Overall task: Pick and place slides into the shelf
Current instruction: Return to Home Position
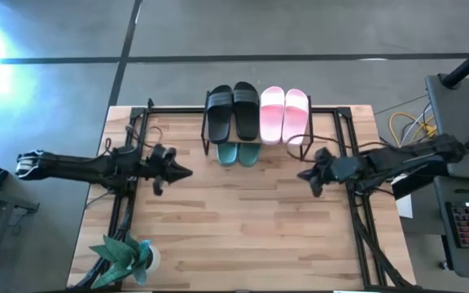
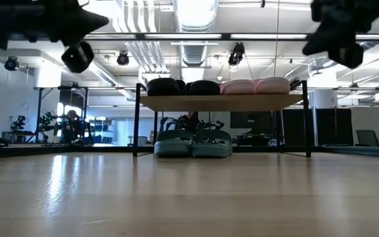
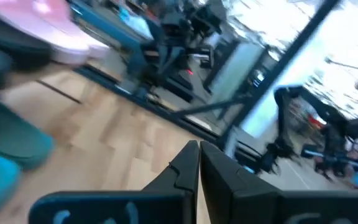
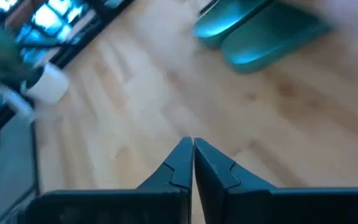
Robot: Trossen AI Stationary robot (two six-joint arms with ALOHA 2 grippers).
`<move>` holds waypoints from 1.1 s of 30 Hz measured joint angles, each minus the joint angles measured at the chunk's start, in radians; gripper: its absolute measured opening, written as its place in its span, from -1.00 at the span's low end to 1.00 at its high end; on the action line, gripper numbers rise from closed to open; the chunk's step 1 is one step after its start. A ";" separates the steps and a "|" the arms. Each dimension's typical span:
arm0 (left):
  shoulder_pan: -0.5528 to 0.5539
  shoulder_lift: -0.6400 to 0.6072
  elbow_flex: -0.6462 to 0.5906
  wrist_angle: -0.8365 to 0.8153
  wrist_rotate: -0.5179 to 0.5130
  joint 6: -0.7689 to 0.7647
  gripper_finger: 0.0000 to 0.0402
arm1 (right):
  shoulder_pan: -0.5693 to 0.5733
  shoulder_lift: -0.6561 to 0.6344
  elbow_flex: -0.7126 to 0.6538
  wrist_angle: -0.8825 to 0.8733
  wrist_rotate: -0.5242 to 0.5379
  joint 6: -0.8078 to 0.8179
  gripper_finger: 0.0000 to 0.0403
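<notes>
The shelf (image 1: 300,140) stands at the table's far middle, its plank top (image 2: 222,102) on thin black legs. On the plank lie the black pair (image 1: 233,111) and the light pink pair (image 1: 283,114), side by side. The teal-green pair (image 2: 193,143) rests on the table under the plank, heels toward the near edge. My left gripper (image 1: 187,172) hovers shut above the table, left of the shelf. My right gripper (image 1: 301,173) hovers shut to the shelf's right and nearer. Both are empty.
A teal-green potted plant (image 1: 129,256) in a white pot stands at the table's near left corner. Black frame rails (image 1: 124,203) run along the left, right and far edges. Bare wood (image 1: 243,220) lies between the two grippers and toward the near edge.
</notes>
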 joint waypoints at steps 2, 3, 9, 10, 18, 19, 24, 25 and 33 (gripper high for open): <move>0.006 -0.067 -0.032 -0.019 -0.022 0.021 -1.00 | -0.024 -0.096 -0.054 -0.020 0.022 -0.009 -0.96; 0.005 -0.095 -0.044 -0.018 -0.022 0.043 -1.00 | -0.035 -0.139 -0.074 -0.028 0.029 -0.009 -0.96; 0.005 -0.243 -0.112 -0.042 -0.047 0.094 -1.00 | -0.060 -0.371 -0.157 -0.079 0.023 -0.054 -0.96; 0.005 -0.272 -0.122 -0.074 -0.056 0.108 -1.00 | -0.059 -0.405 -0.170 -0.103 0.045 -0.054 -0.96; 0.005 -0.436 -0.215 -0.152 -0.085 0.157 -1.00 | -0.058 -0.626 -0.209 -0.335 0.109 0.079 -0.96; 0.005 -0.454 -0.223 -0.151 -0.086 0.195 -1.00 | -0.058 -0.646 -0.204 -0.367 0.101 0.087 -0.96; 0.005 -0.528 -0.262 -0.160 -0.133 0.347 -1.00 | -0.058 -0.735 -0.183 -0.505 0.044 0.104 -0.96; 0.005 -0.538 -0.263 -0.169 -0.150 0.347 -1.00 | -0.058 -0.752 -0.183 -0.492 0.081 0.090 -0.96; 0.005 -0.528 -0.275 -0.192 -0.213 0.248 -1.00 | -0.058 -0.763 -0.226 -0.279 0.153 -0.015 -0.96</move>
